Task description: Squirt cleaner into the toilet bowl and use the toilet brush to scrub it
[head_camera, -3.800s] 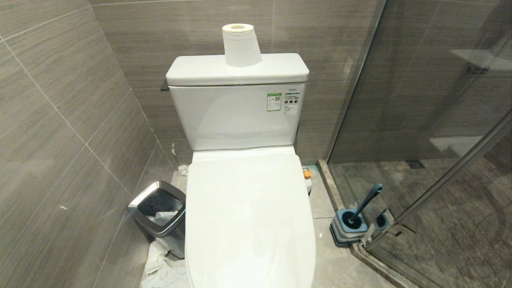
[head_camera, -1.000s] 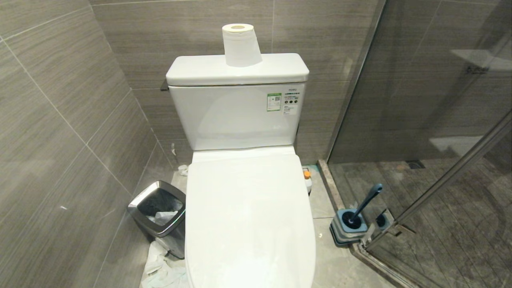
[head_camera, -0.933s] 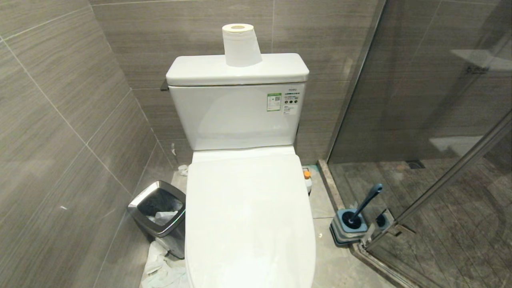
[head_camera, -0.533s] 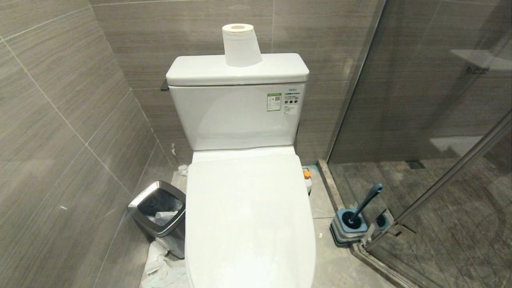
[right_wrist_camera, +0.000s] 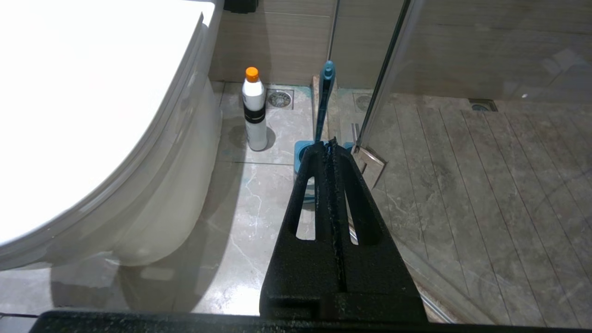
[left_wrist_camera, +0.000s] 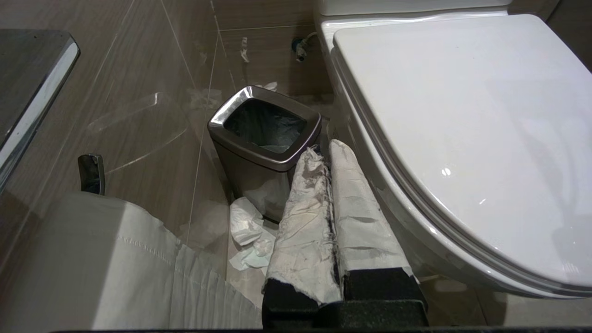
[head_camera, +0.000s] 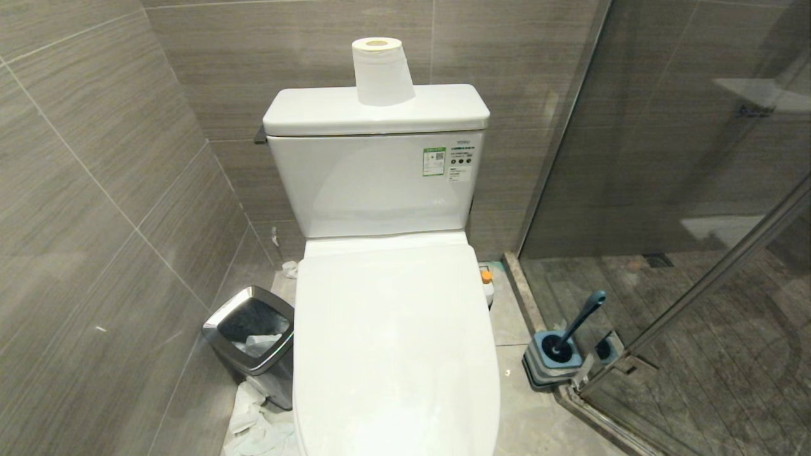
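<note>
The white toilet bowl [head_camera: 393, 342] stands in front of me with its lid down, so the basin is hidden. The cleaner [head_camera: 486, 285], a white bottle with an orange cap, stands on the floor beside the toilet's right flank [right_wrist_camera: 254, 111]. The teal toilet brush [head_camera: 580, 320] leans in its square holder [head_camera: 550, 362] by the shower glass [right_wrist_camera: 323, 99]. Neither arm shows in the head view. My left gripper [left_wrist_camera: 326, 150], its fingers wrapped in white tape, is shut and empty between bin and toilet. My right gripper [right_wrist_camera: 327, 145] is shut and empty, short of the brush holder.
A steel-rimmed waste bin [head_camera: 251, 345] stands left of the toilet with crumpled tissue [head_camera: 256, 424] on the floor around it. A paper roll [head_camera: 382, 71] sits on the tank lid. A glass shower partition [head_camera: 671, 190] and its door frame close off the right side.
</note>
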Motion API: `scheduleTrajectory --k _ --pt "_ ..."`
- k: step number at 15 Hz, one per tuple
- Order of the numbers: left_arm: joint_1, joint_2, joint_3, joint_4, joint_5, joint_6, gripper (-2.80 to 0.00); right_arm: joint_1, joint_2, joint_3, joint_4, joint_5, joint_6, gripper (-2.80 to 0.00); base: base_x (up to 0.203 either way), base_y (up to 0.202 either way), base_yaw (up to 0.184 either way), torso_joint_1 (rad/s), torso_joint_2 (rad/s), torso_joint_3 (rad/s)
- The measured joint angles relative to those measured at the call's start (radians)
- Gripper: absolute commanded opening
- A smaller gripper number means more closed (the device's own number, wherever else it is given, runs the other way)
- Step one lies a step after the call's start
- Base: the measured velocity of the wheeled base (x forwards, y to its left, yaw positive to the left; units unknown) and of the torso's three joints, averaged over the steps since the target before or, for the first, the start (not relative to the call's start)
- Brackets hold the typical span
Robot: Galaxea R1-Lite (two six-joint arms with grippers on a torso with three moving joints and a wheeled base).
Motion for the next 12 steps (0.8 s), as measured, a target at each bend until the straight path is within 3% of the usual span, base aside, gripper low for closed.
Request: scheduleTrajectory --k 12 --pt "0.001 0.0 0.0 0.0 0.0 0.0 -2.8 0.0 0.0 0.0 0.0 0.0 0.0 -2.8 0.0 0.0 0.0 0.0 0.0 0.0"
